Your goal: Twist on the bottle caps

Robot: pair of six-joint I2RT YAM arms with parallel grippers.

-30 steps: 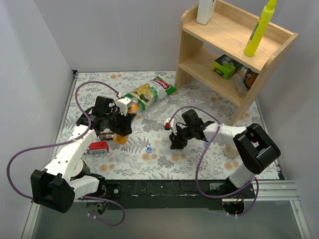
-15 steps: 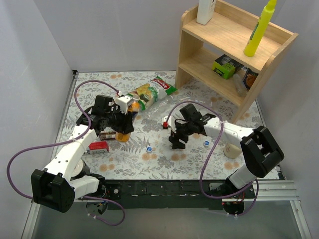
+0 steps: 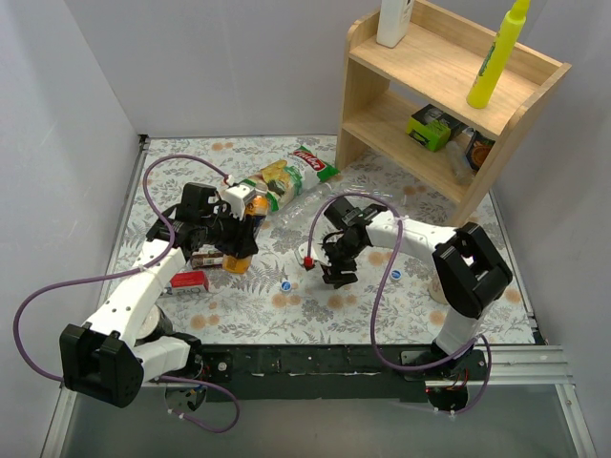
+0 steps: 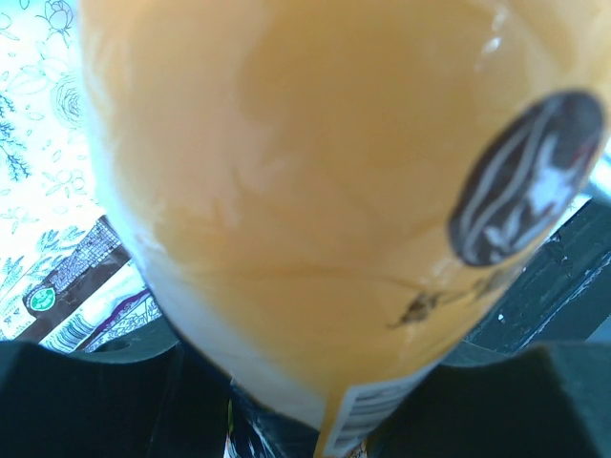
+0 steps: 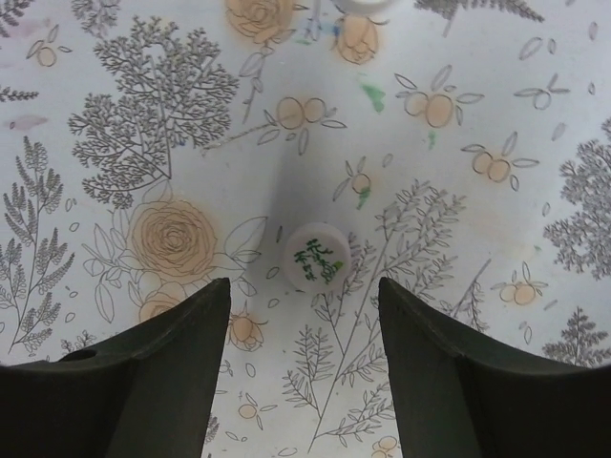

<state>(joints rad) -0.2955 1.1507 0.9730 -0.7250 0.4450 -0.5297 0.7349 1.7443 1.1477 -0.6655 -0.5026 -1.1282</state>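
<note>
My left gripper is shut on the small bottle of orange liquid, held upright above the table. That bottle fills the left wrist view, its dark label at the right, with my fingers at its lower sides. My right gripper points down at the table's middle. In the right wrist view it is open, and a whitish-green cap lies on the cloth just beyond its tips. Two blue caps lie on the table. A clear bottle lies near the snack bag.
A wooden shelf stands at the back right with a tall yellow bottle and a white bottle on top. A snack bag lies behind the left gripper. A red packet and a brown packet lie left.
My right gripper has opened over the same spot, while its forearm swung left. The left arm and the orange bottle have not moved.
</note>
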